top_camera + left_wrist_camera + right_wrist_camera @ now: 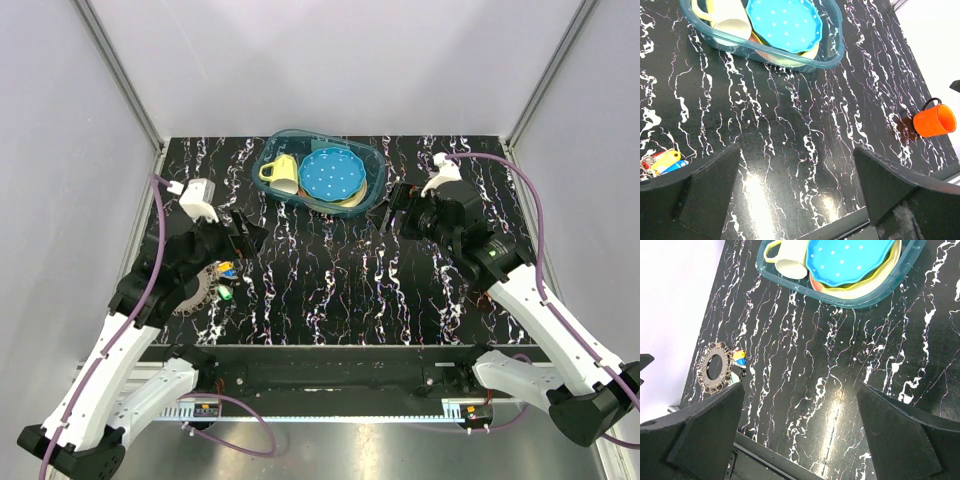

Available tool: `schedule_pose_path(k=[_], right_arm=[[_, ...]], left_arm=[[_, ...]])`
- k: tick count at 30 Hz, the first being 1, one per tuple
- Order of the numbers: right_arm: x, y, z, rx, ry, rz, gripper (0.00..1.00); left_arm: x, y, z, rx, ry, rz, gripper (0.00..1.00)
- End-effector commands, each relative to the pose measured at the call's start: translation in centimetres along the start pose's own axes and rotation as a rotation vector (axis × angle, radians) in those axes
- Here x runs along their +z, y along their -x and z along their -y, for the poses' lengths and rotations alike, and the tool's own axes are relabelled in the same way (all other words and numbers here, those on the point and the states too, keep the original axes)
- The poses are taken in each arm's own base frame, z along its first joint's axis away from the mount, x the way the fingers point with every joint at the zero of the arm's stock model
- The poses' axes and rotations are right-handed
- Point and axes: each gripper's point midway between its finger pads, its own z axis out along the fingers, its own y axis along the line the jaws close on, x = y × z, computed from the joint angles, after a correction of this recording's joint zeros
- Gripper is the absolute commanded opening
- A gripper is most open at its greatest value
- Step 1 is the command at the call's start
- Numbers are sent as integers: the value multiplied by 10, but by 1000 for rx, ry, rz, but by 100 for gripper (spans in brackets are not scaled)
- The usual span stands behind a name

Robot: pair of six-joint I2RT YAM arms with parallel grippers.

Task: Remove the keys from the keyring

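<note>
L gripper (245,232), jaws wide & empty, hangs just far-right of keys (224,280), which lie near-left w/ keyring (196,292) on their left; R gripper (395,208), also wide & empty, sits well apart to the right, so L one's nearer.

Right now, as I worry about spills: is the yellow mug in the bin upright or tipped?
Tipped: the mug lies on its side in the bin, its open mouth facing sideways, not up.
</note>
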Motion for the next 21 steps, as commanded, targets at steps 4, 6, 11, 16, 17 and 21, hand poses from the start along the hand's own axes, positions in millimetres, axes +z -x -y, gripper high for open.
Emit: schedule_pose_path(k=[4, 6, 11, 16, 17, 21], right_arm=[[1, 7, -5, 8, 14, 34, 100], [2, 6, -4, 10, 12, 31, 100], [2, 4, 1, 0, 2, 39, 100], [1, 0, 5, -25, 8, 55, 100], [0, -3, 6, -32, 14, 55, 100], [-5, -2, 3, -103, 65, 89, 100]], left_arm=[[-3, 21, -13, -35, 85, 102, 99], [-4, 23, -18, -48, 120, 110, 99], [-3, 22, -55, -109, 340, 113, 98], [-19, 21, -134, -253, 786, 111, 81], [-23, 21, -146, -299, 841, 120, 77], [-41, 3, -206, -606, 1077, 164, 72]])
